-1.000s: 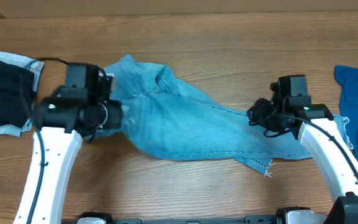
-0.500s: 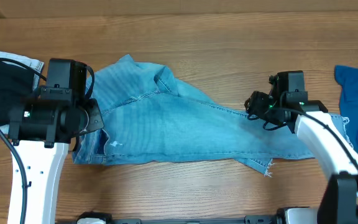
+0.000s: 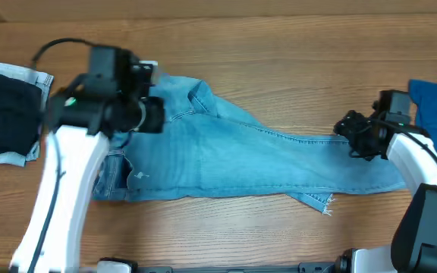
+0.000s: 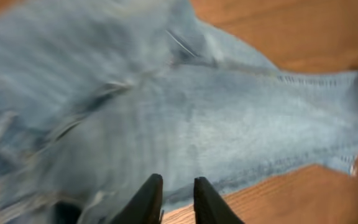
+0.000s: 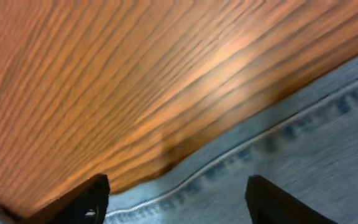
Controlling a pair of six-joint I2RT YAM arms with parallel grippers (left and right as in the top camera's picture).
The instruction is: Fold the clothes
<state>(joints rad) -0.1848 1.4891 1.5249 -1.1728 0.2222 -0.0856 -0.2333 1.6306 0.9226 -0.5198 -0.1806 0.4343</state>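
Lying on bench: light-blue jeans, stretched left to right across the middle of the overhead frame, waist end at left, leg end at right
Jeans shape: mostly flat, with a bunched fold at upper left near the waist; frayed hem pokes out along the lower edge, right of centre
Left tool: above the waist end of the jeans; fingers only a narrow slit apart, nothing between them, denim visible through the gap, not clamped on cloth
Left wrist view: blurred; jeans fill most of the frame, bare wood at upper right and lower right
Right tool: fingers wide apart, empty; at the leg end, right side of the overhead frame, over the jeans' upper edge where the stitched seam meets bare wood
Contact: left tool is clear of the cloth; can't tell whether the right tool touches it
Dark navy piece: far left of the overhead frame, lying on pale fabric that shows around its edges; apart from the jeans
Bright blue denim: far right edge, crumpled, partly cut off by the frame; near the leg end, can't tell if they touch
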